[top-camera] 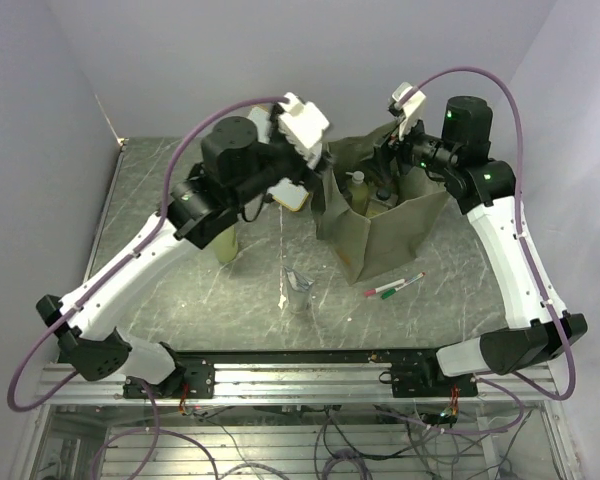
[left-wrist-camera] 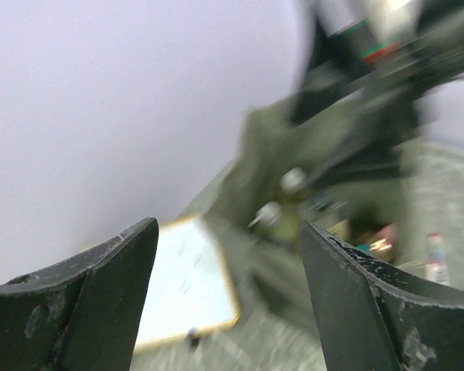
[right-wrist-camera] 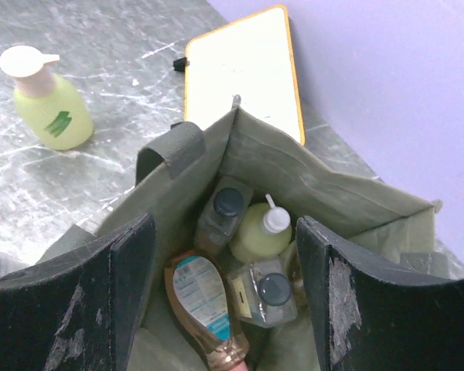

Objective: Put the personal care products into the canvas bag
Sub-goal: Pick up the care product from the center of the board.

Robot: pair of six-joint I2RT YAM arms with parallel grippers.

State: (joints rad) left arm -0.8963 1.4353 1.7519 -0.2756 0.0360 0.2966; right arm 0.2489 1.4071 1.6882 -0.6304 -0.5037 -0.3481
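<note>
Found the canvas bag (top-camera: 405,225) standing open on the grey marbled table (top-camera: 220,305), toward the far right. Looked down into it through the right wrist camera and saw several products lying together at the bottom, among them a clear square bottle (right-wrist-camera: 219,215) with a dark cap, a pale-green bottle (right-wrist-camera: 257,236) with a white cap just beside it, a second clear square bottle (right-wrist-camera: 267,297) nearer the camera, and an amber bottle (right-wrist-camera: 205,305) with a blue-and-white label lying on its side at the left. Saw the right gripper (right-wrist-camera: 226,224) hanging over the bag's mouth, fingers spread wide, nothing between them. Spotted the yellow-green pump bottle (right-wrist-camera: 50,108) upright on the table, outside the bag and well apart from it, largely hidden under the left arm (top-camera: 140,260) in the overhead view. Made out what looked like the clear pouch (top-camera: 298,288) near the table's middle, in front of the bag and not touching it. Noted the wood-framed whiteboard (right-wrist-camera: 243,66) flat on the table just beside the bag's left corner, and two marker pens (top-camera: 395,287) close to its front wall. Caught the left gripper (left-wrist-camera: 230,232) raised above the whiteboard, beside the bag, jaws parted wide and empty, its own view blurred.
</note>
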